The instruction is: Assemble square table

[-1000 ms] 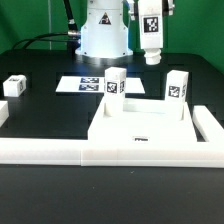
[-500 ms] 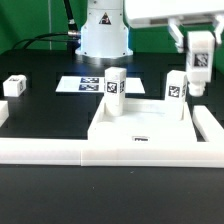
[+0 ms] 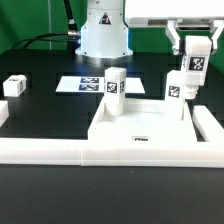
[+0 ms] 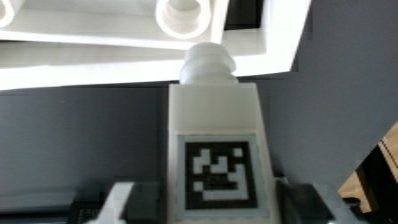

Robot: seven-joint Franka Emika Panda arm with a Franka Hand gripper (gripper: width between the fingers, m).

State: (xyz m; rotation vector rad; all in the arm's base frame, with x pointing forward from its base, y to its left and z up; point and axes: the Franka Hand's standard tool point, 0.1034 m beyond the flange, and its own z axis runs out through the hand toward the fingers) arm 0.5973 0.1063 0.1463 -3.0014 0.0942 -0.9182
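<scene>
The white square tabletop lies against the front rail. Two white tagged legs stand upright at its far corners: one on the exterior view's left, one on its right. A third leg lies on the black table at the far left. My gripper hangs at the upper right, shut on a fourth leg, just above and in front of the right standing leg. In the wrist view the held leg fills the middle between my gripper fingers, its peg end toward the tabletop and its round holes.
The long white border rail runs along the front and turns back at both ends. The marker board lies flat behind the tabletop. The robot's white base stands at the back with black cables beside it.
My gripper has carried the leg from the back middle to the exterior view's right and lowered it near the right standing leg. Nothing else has moved.
</scene>
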